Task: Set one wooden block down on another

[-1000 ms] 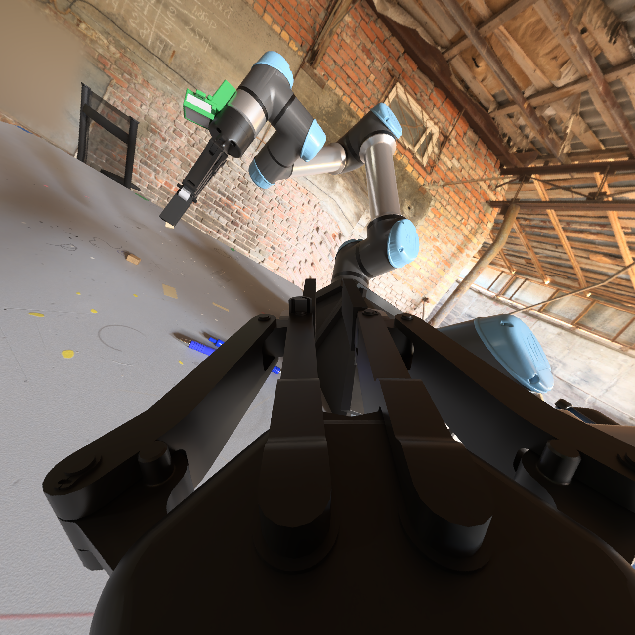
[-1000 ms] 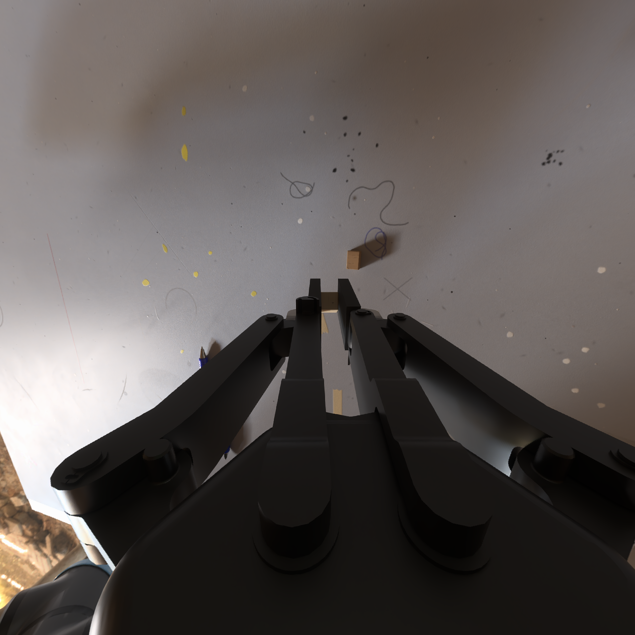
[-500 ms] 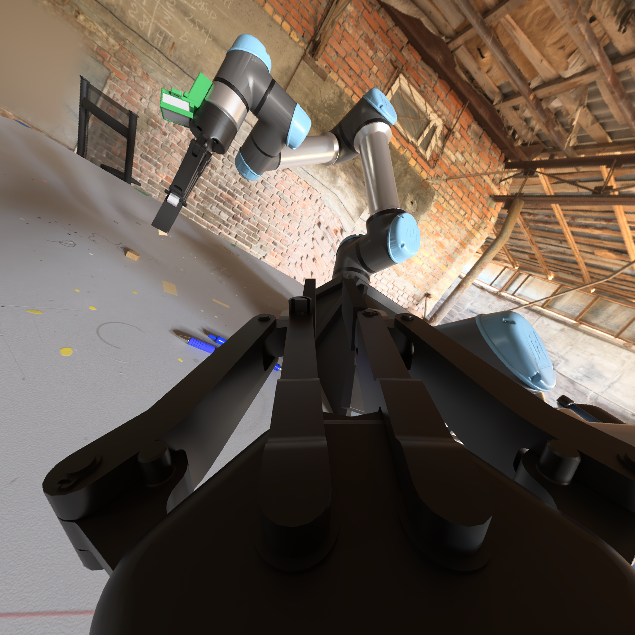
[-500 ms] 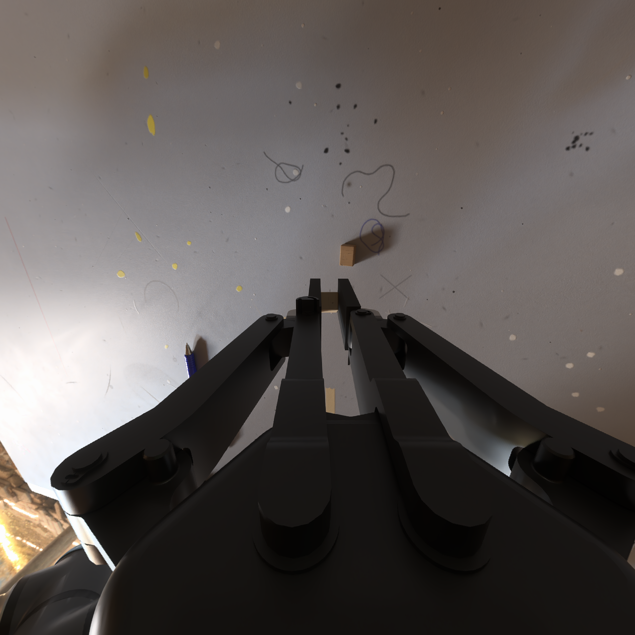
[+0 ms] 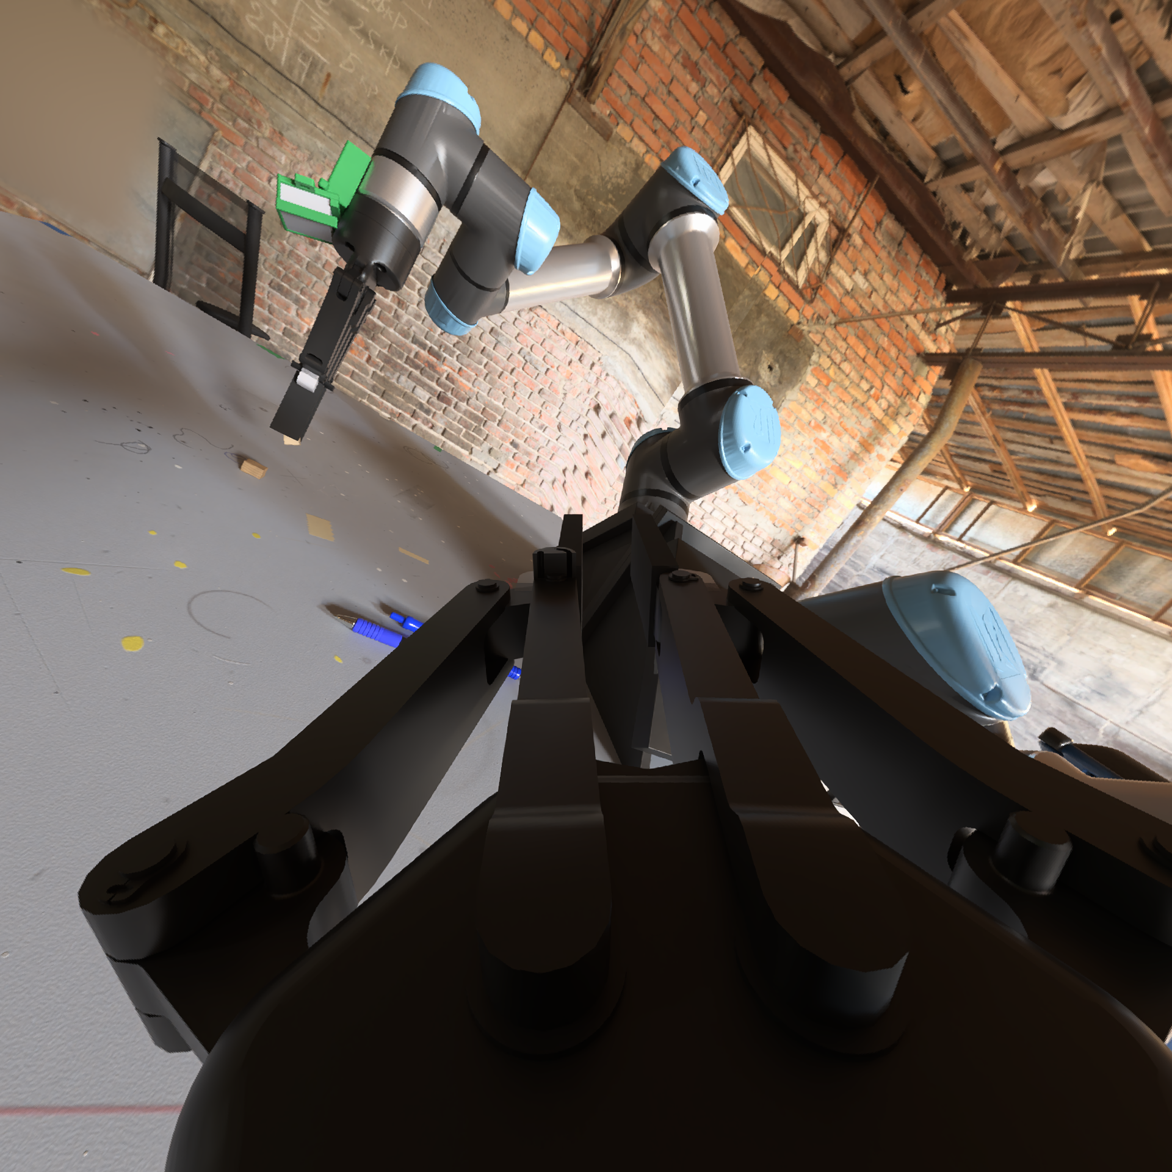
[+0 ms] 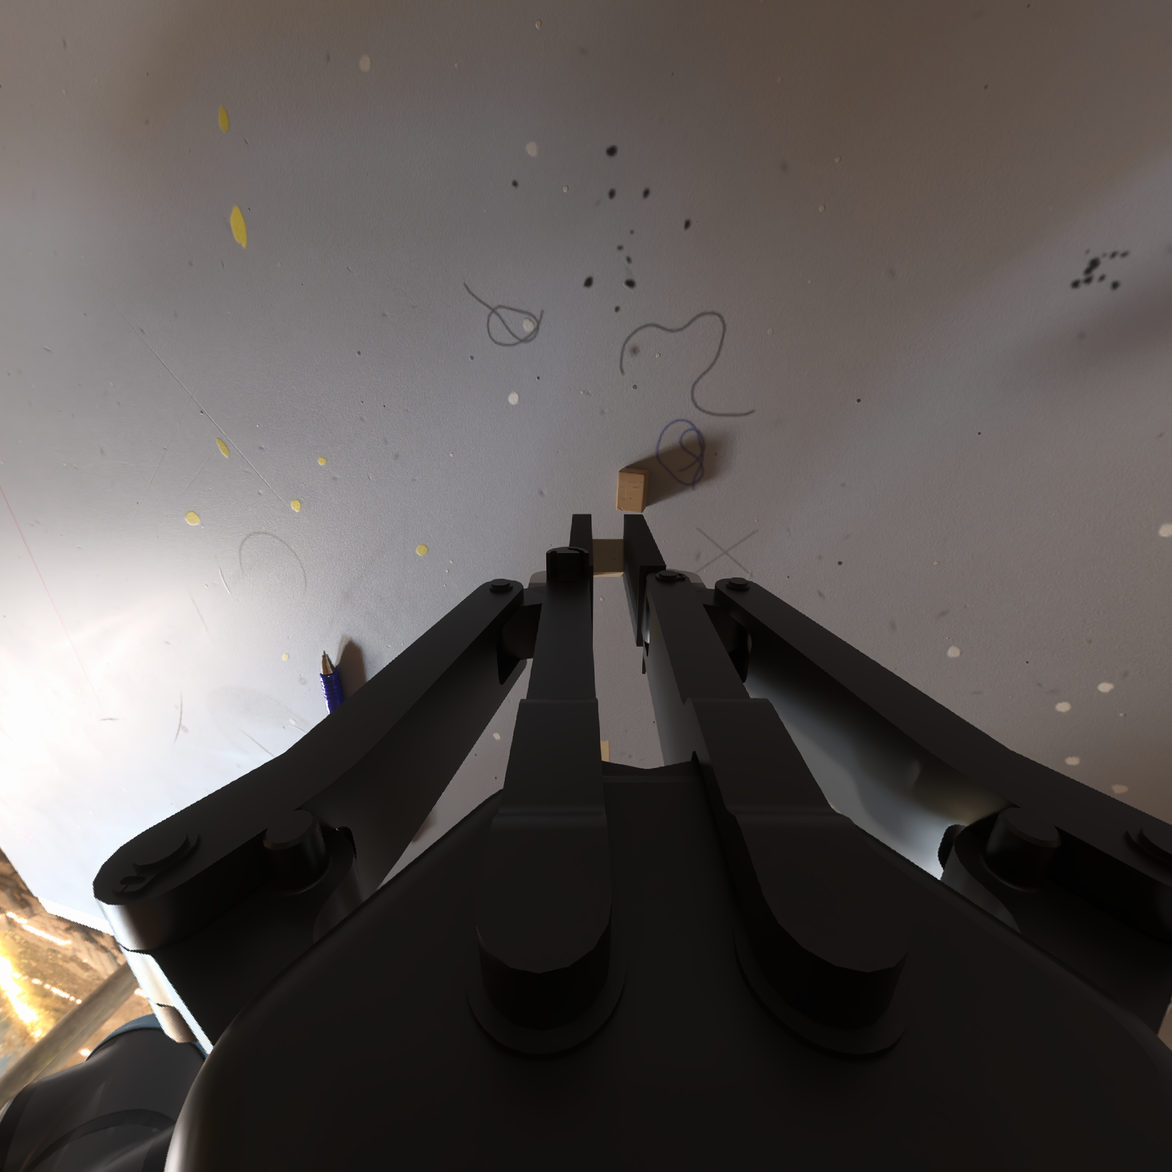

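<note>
A small wooden block [image 6: 631,489] lies on the grey table [image 6: 317,317], just beyond my right gripper's fingertips and a little to their right. My right gripper [image 6: 607,533] is shut on a second wooden block [image 6: 609,558], held above the table. In the left wrist view the right gripper [image 5: 295,425] hangs far off with that block [image 5: 292,439] at its tip, above and slightly right of the lying block [image 5: 252,468]. My left gripper [image 5: 605,539] is near the table's edge, with its jaws nearly together and nothing between them.
A blue pen [image 5: 374,630] lies on the table near the left gripper and also shows in the right wrist view [image 6: 330,688]. Flat tan patches [image 5: 320,526] mark the table. A black frame [image 5: 203,234] stands past the far edge.
The right arm has carried its held block a little further out, closer to the lying block. The left gripper has moved slightly.
</note>
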`<state>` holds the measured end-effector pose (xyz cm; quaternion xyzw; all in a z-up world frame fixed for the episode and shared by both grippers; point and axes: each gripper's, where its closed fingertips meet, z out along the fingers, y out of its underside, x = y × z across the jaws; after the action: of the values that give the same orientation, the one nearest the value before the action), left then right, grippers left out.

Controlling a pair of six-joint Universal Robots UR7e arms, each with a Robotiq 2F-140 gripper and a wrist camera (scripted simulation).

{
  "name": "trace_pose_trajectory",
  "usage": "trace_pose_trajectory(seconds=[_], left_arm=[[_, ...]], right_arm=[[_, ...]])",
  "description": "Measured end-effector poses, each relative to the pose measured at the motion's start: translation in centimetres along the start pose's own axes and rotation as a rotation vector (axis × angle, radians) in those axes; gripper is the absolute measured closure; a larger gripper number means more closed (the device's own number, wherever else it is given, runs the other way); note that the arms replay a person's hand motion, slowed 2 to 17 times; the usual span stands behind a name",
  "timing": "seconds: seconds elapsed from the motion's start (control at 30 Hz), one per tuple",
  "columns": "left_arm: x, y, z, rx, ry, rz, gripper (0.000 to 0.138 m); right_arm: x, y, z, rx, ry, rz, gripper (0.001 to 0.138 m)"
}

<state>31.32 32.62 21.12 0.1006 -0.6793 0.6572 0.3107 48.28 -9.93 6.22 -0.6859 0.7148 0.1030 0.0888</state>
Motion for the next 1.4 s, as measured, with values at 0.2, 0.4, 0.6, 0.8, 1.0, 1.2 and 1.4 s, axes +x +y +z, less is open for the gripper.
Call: trace_pose_trajectory(seconds=[0.2,0.4,0.6,0.8,1.0,1.2,1.4], left_arm=[[0.0,-0.1,-0.1,0.002,-0.008,0.002,0.118],[-0.1,-0.2,-0.3,0.005,-0.014,0.002,0.118],[-0.3,-0.4,-0.4,0.009,-0.02,0.001,0.118],[-0.6,-0.4,-0.4,0.01,-0.028,-0.001,0.118],[-0.9,-0.4,-0.5,0.008,-0.038,-0.002,0.118],[-1.2,-0.3,-0.4,0.002,-0.054,0.003,0.118],[-1.7,-0.2,-0.3,-0.01,-0.079,0.015,0.118]], right_arm=[[0.2,-0.3,0.6,0.0,0.0,-0.007,0.125],[0.1,-0.6,1.1,0.005,-0.006,-0.007,0.125],[0.1,-0.8,1.4,0.013,-0.012,-0.003,0.125],[0.3,-1.1,1.6,0.028,-0.006,-0.002,0.125],[0.5,-1.4,1.8,0.048,-0.003,0.002,0.125],[0.6,-1.6,1.9,0.064,-0.004,0.009,0.125],[0.8,-1.7,2.2,0.074,-0.005,0.017,0.125]])
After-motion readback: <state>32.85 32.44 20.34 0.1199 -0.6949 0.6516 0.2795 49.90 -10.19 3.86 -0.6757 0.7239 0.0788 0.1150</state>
